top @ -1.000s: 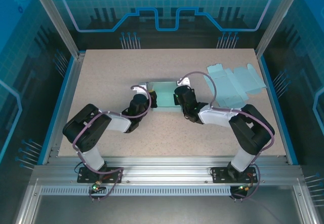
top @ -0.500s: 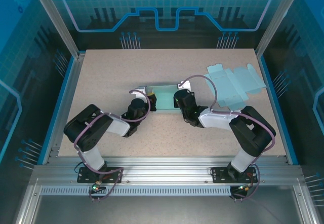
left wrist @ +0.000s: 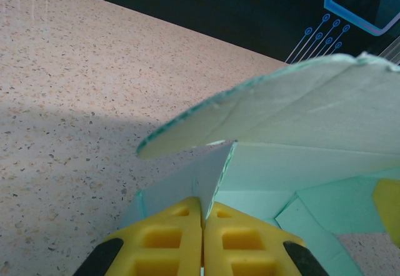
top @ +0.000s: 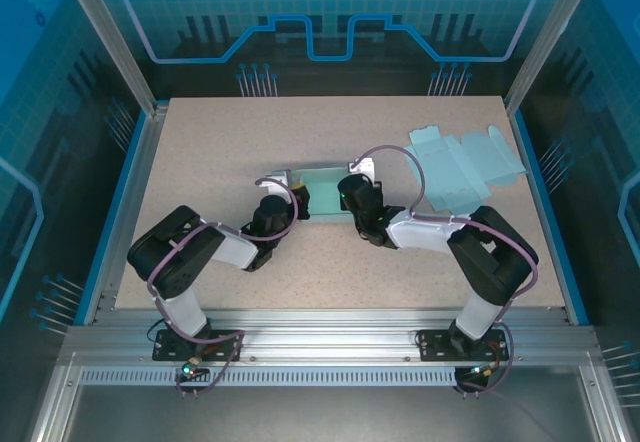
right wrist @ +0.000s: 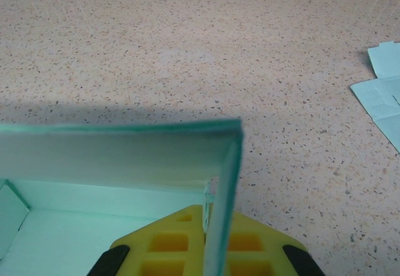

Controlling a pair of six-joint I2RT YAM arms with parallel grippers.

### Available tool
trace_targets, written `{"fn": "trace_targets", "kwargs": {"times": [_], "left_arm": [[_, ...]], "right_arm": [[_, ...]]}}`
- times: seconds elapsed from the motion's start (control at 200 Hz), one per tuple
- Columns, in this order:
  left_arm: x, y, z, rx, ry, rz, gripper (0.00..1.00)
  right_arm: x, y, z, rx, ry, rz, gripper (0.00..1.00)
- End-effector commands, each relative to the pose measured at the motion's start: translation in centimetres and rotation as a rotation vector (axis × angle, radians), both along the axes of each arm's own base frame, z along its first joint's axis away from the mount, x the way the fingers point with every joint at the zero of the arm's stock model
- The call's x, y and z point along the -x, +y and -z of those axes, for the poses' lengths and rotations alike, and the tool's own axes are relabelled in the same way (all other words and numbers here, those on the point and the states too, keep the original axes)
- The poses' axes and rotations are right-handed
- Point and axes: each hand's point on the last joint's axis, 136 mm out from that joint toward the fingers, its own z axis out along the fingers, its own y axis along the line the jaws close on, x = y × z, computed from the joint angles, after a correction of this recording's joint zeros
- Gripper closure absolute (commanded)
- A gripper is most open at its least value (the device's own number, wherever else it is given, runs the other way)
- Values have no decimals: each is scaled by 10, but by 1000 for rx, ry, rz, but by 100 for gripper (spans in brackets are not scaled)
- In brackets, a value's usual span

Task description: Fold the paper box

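Currently the left gripper (left wrist: 202, 223) is pressing its yellow fingers flat together on a thin upright panel at the left end of the pale green paper box (left wrist: 300, 163), with a curved flap arching over them. The right gripper (right wrist: 209, 226) is likewise clamping shut on the box's right end wall, which is running edge-on down between its fingers. From above, the box (top: 322, 184) is sitting half-formed between the two grippers near the middle of the speckled beige table (top: 200, 152), well apart from the flat pale green paper cut-outs (top: 465, 167) lying near the far right corner.

The box is looking very light and thin, and it is bending readily, as the bowed flap is showing. It will likely be creasing or buckling under a hard squeeze and sliding on the table when pushed. Pinching wall edges close to the corners and fold lines seems the safest hold.

Compared with a second ago, the right gripper is sitting slightly further left, the left wrist is lying a little nearer its base, and the box's left flap is poking out further to the left.
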Motion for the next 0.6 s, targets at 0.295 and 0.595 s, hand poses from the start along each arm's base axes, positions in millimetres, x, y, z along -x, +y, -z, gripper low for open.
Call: {"fn": "trace_targets", "kwargs": {"times": [0.295, 0.595], "left_arm": [[51, -21, 72, -46, 207, 169, 87], [67, -11, 77, 24, 178, 171, 86]], "right_arm": [[59, 35, 77, 82, 204, -228, 100], [66, 19, 92, 134, 189, -169, 100]]}}
